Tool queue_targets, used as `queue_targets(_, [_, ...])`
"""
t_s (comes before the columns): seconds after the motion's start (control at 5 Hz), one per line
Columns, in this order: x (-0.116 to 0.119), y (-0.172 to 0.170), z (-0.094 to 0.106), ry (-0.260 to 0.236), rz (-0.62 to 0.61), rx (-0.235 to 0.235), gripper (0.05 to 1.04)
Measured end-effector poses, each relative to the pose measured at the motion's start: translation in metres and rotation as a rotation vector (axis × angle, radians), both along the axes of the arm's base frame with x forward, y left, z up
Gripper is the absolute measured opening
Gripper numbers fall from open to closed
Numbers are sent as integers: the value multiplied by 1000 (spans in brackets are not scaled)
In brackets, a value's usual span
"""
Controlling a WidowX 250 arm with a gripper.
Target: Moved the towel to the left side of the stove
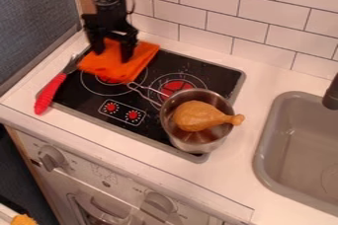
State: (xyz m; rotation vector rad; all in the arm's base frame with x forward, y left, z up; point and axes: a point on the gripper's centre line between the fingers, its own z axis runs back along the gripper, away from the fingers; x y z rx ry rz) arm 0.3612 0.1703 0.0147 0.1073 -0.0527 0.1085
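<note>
The gripper [111,55] hangs over the upper left of the stove, pointing down with its two fingers apart. Directly beneath it an orange towel [105,67] lies spread on the back left part of the black stove top [142,100], covering part of the left burner. The fingertips are at the towel's upper half; whether they touch the cloth I cannot tell.
A metal pot [197,142] holding a toy drumstick [196,116] stands at the stove's right front, handle towards the towel. A red-handled knife [50,93] lies along the left edge. The grey sink [264,145] is at right, a tiled wall [204,14] behind.
</note>
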Motion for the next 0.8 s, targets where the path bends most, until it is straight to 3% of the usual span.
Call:
queue_targets(0.2, [0,1,30,-58,-16,-52,999])
queue_targets(0.4, [-2,5,51,-85,-24,-60,999])
queue_targets(0.8, [-13,8,42,-48,-15,-46,999])
